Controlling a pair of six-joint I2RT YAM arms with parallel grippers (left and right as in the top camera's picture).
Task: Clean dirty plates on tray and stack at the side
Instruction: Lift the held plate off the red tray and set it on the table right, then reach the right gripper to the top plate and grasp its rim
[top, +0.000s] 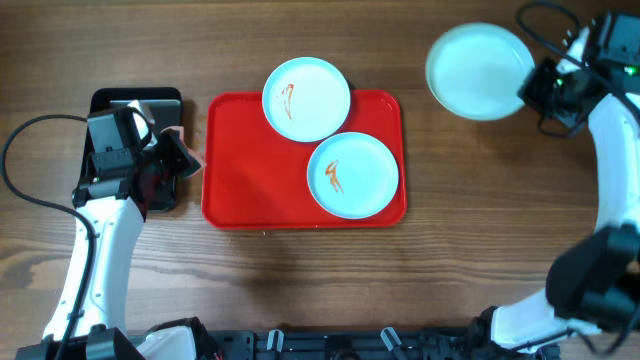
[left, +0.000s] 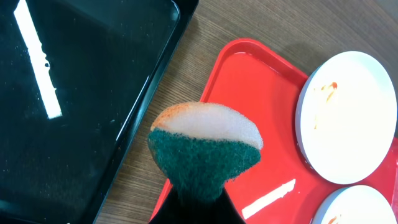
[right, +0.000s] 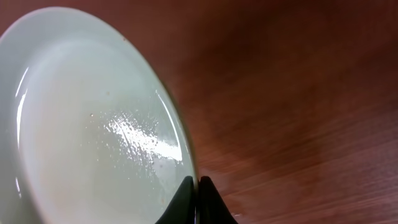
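Observation:
Two plates lie on the red tray (top: 240, 190). The far plate (top: 306, 98) overlaps the tray's back rim and the near plate (top: 352, 175) sits at its right; both carry orange smears. A third plate (top: 478, 70) with no smear showing is at the back right, and it looks larger, as if lifted. My right gripper (top: 528, 88) is shut on its right rim; in the right wrist view the fingertips (right: 198, 186) pinch the edge of this plate (right: 93, 124). My left gripper (left: 196, 208) is shut on a green-and-white sponge (left: 205, 149), held over the tray's left edge (left: 249, 93).
A black tray (top: 135, 100) stands left of the red one, under my left arm; the left wrist view shows this black tray (left: 81, 93) beside bare wood. The right arm and its cables reach along the right edge of the table.

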